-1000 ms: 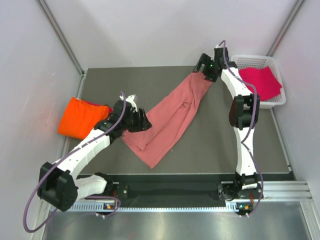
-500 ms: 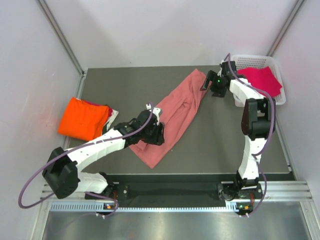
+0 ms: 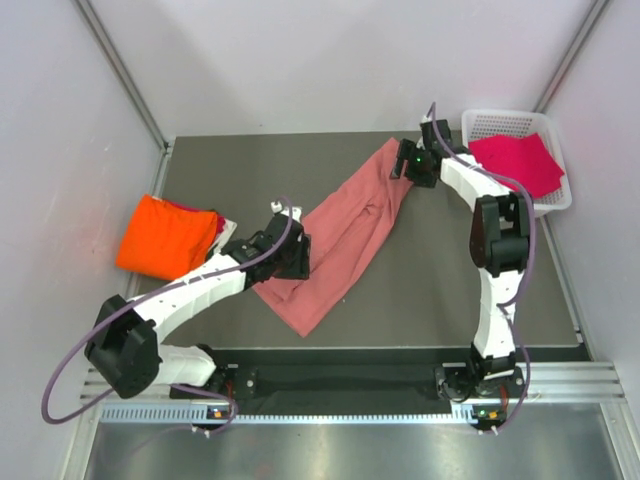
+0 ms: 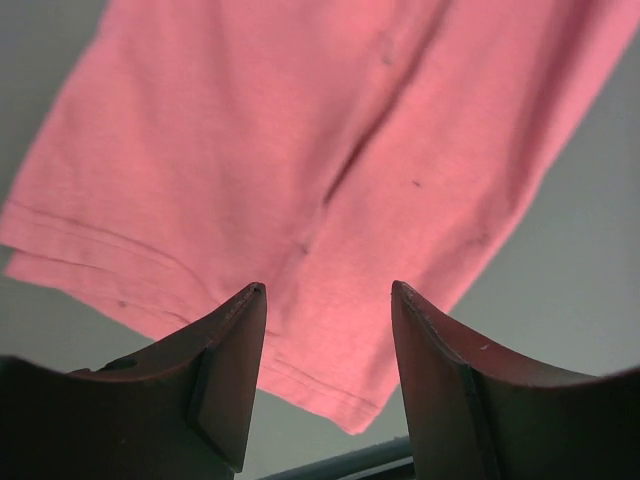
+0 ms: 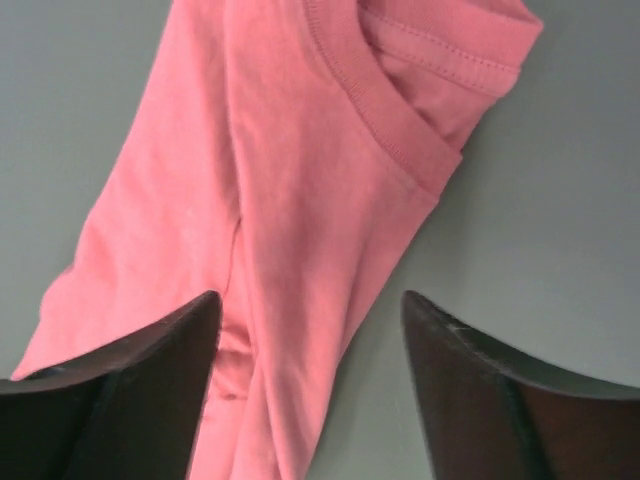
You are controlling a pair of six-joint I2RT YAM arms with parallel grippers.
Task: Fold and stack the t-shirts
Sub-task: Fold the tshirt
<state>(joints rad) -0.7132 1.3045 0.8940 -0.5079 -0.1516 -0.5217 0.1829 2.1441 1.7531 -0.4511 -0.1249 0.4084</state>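
From above, the right claw [image 3: 400, 165] has swung back to the collar end of the salmon-pink shirt [image 3: 345, 225], and the left claw [image 3: 293, 256] has shifted toward the hem end.

Left wrist: fingers spread, empty, cloth just ahead.

Right wrist: spread, nothing pinched, collar [image 5: 390, 130] ahead. A fresh grasp for folding looks likely.

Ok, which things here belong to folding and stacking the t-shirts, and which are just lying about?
Part of the job:
salmon-pink t-shirt, spread out
orange t-shirt, folded, far left
magenta t-shirt, far right

Just there:
white mesh basket, holding the magenta one
table
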